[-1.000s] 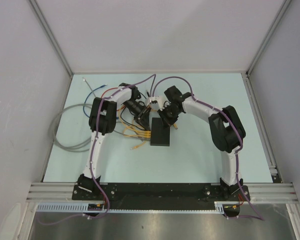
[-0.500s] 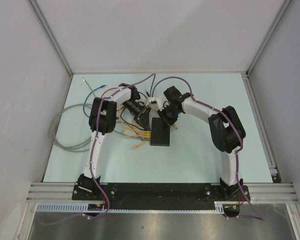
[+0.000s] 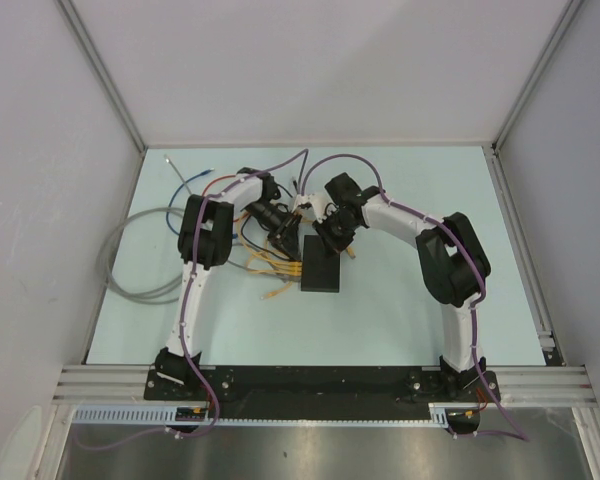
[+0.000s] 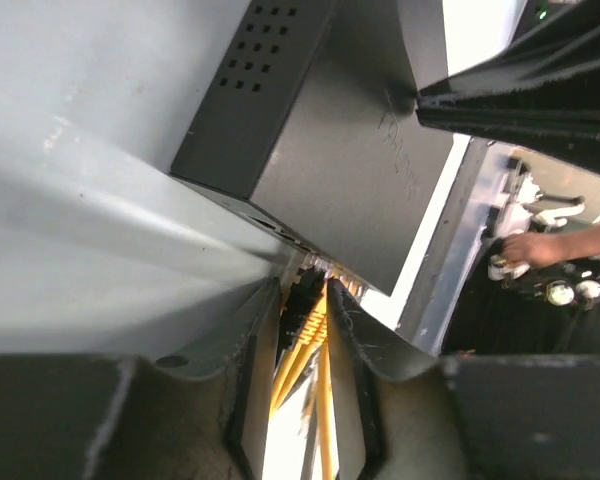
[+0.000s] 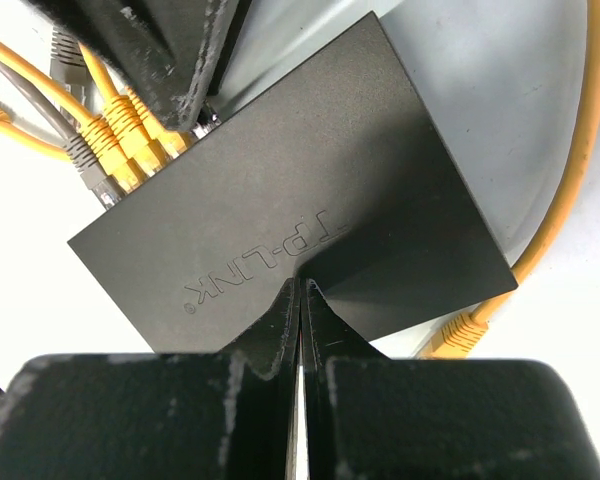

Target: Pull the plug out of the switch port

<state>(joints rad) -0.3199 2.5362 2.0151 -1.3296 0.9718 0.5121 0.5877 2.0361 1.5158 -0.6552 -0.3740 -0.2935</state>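
The switch is a flat black box on the pale table, with yellow plugs in the sockets along its left edge. My left gripper is at that edge. In the left wrist view its fingers are closed around one black plug right at the switch port. My right gripper is shut and empty, with its fingertips resting on the top of the switch near the printed logo. It stands at the far end of the box in the top view.
Several yellow cables fan out left of the switch. A loose yellow cable with a plug curves past its right side. Grey cables loop at the table's left edge, and a blue wire lies at the back left.
The right arm's wrist has shifted very slightly left. The switch, the plugs and the left gripper look the same.
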